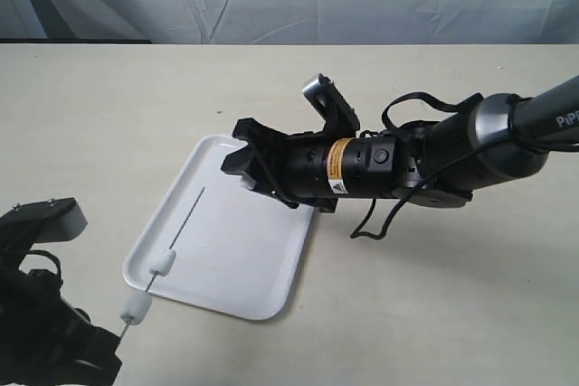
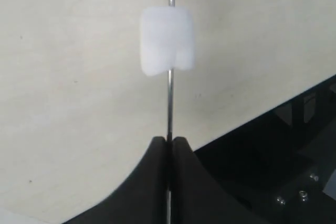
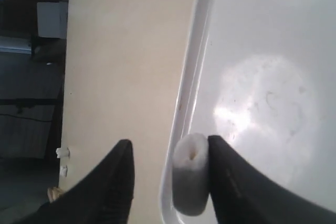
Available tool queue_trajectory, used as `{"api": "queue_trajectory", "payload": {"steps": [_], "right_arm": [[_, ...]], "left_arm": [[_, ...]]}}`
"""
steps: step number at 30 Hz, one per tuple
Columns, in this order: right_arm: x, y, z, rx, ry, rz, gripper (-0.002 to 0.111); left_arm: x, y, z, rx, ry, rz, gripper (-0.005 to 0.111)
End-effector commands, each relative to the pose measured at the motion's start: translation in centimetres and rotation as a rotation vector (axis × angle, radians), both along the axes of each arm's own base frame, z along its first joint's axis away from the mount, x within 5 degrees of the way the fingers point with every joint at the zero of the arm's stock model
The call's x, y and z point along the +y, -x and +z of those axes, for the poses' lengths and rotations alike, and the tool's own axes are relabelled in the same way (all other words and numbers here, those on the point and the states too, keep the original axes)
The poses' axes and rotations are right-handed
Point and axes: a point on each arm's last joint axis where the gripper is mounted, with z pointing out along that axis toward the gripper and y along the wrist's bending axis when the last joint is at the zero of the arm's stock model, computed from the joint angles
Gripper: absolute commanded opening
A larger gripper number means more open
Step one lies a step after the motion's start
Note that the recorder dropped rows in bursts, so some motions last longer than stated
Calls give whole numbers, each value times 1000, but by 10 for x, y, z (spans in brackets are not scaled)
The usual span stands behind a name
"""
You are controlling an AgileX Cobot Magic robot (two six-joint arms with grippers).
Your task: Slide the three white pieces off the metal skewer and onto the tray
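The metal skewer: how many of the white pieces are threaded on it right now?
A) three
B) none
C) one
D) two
D: the exterior view shows two white pieces on the metal skewer, one at the tray edge and one closer to the left pincer gripping the rod; the third lies loose between the right pincer fingers.

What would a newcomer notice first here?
In the exterior view the right end effector reaches over the upper end of the tray, open; its wrist view shows a loose white piece against one finger. At lower left, the left end effector is shut on the metal skewer, which carries two white pieces and points onto the tray.
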Motion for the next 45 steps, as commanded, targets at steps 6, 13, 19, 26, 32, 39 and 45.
{"api": "queue_trajectory", "payload": {"steps": [6, 13, 19, 26, 32, 39, 45], "right_arm": [[-3, 1, -5, 19, 64, 24, 41], [2, 3, 0, 41, -19, 43, 41], [6, 11, 2, 92, -54, 101, 41], [19, 24, 1, 117, -57, 141, 41], [30, 35, 2, 126, -64, 164, 41], [32, 37, 2, 130, -66, 160, 41], [31, 37, 1, 122, -46, 163, 40]], "left_arm": [[-2, -14, -20, -3, -57, -32, 0], [-4, -19, -21, -22, -53, -32, 0], [-7, -29, -13, -81, -40, -23, 0], [-12, -41, -17, -68, -49, -14, 0], [-20, -50, -17, -86, 11, -37, 0], [-23, -56, -16, -95, 19, -29, 0], [-23, -56, -16, -96, 19, -31, 0]]}}
